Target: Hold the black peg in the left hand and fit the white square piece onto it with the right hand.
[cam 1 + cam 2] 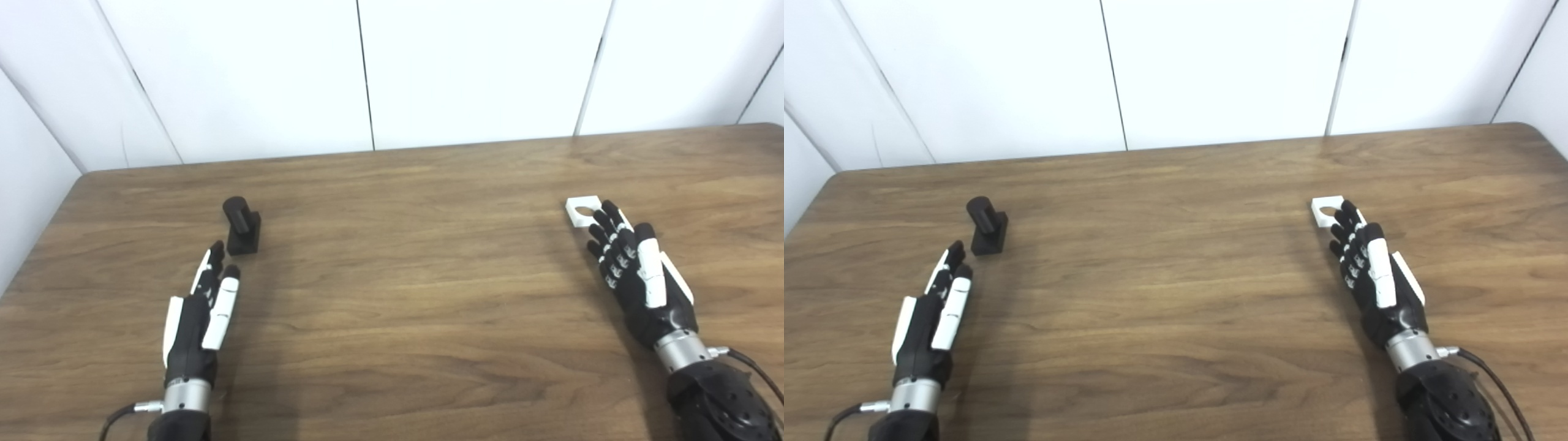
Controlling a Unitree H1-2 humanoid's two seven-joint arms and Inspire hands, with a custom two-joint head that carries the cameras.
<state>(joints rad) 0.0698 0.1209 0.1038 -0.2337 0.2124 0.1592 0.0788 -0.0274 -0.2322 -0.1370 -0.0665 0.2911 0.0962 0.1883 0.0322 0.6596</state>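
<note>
The black plastic peg on its square base (242, 225) stands on the wooden desk (404, 288) just beyond the open, empty left hand (205, 306), while the open right hand (637, 269) overlaps the white square piece with a round hole (582, 210), well right of the peg; a careless fingertip nudge could topple the peg.

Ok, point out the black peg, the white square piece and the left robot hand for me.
black peg (236, 211): left eye view, on its round upright post.
white square piece (579, 208): left eye view, on its flat top beside the hole.
left robot hand (934, 306): right eye view, on its back.
</note>
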